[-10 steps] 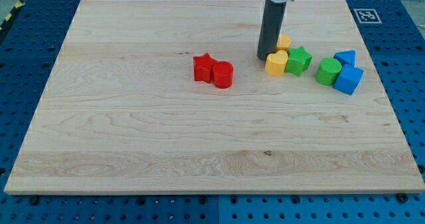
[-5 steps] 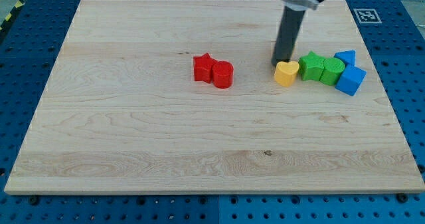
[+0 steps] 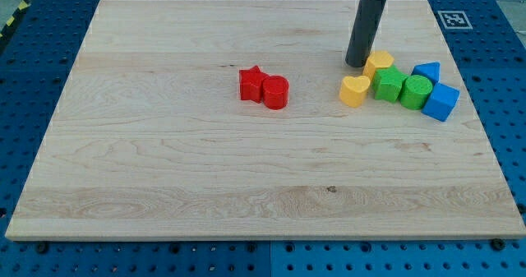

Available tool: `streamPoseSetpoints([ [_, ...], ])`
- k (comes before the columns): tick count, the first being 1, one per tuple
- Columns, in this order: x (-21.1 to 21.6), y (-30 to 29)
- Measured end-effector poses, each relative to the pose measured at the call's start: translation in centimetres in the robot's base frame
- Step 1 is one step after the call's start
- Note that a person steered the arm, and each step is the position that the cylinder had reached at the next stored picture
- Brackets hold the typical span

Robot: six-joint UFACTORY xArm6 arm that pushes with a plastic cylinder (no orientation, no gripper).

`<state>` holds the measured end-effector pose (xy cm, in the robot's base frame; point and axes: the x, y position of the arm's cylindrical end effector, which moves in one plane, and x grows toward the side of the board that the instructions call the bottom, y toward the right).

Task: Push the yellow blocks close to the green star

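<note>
The green star (image 3: 389, 84) sits at the board's upper right. A yellow heart-shaped block (image 3: 355, 90) stands just off its left side. A second yellow block (image 3: 379, 62) sits just above the star, touching it. My tip (image 3: 356, 65) stands just left of that upper yellow block, above the yellow heart. The rod rises out of the view's top.
A green round block (image 3: 416, 90) lies right of the star, with two blue blocks (image 3: 426, 71) (image 3: 441, 102) beside it. A red star (image 3: 251, 84) and a red cylinder (image 3: 276, 92) sit together near the board's middle. The wooden board (image 3: 164, 162) lies on a blue pegboard.
My tip moved right from the yellow heart's left, then slightly up. The green star, green round block and a blue block were pushed right; the upper yellow block shows again above the star.
</note>
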<state>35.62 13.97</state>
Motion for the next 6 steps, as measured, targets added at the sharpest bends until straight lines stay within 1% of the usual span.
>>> streamPoseSetpoints([
  [1,-0.1,-4.3],
  [2,-1.2,-10.7],
  [3,-6.1,-15.4],
  [4,-8.0,-17.9],
  [5,-8.0,-23.8],
  [6,-7.9,-26.3],
])
